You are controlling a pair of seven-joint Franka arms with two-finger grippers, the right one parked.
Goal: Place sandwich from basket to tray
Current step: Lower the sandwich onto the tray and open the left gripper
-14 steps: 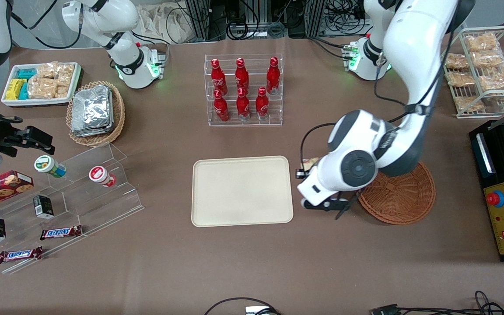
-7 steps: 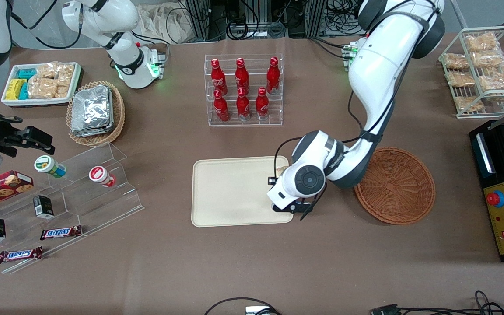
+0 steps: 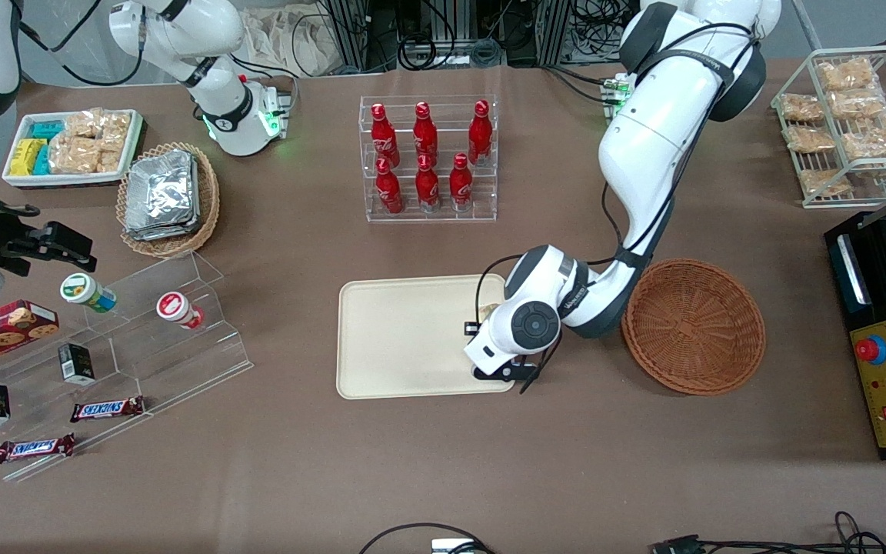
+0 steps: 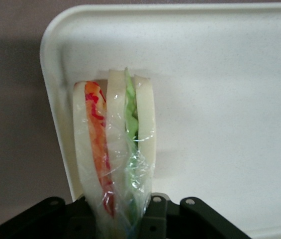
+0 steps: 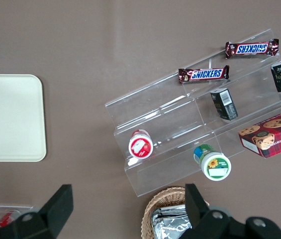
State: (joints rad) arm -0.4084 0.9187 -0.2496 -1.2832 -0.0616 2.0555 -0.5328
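My left gripper (image 4: pixel 123 219) is shut on the clear-wrapped sandwich (image 4: pixel 114 149), a wedge of white bread with orange-red and green filling. It holds the sandwich over the cream tray (image 4: pixel 220 99), near the tray's corner. In the front view the gripper (image 3: pixel 489 323) hangs over the tray (image 3: pixel 404 338) at the edge nearest the basket, and only a bit of the sandwich (image 3: pixel 488 310) shows beside the wrist. The reddish-brown wicker basket (image 3: pixel 694 326) stands empty beside the tray, toward the working arm's end.
A clear rack of red bottles (image 3: pixel 428 158) stands farther from the front camera than the tray. A clear stepped shelf with snacks (image 3: pixel 112 338), a tan basket of foil packs (image 3: pixel 168 197) and a white bin (image 3: pixel 72 146) lie toward the parked arm's end. A black control box (image 3: pixel 885 331) sits past the basket.
My left gripper has carried the sandwich from beside the basket to over the tray's edge, and the arm no longer covers the basket.
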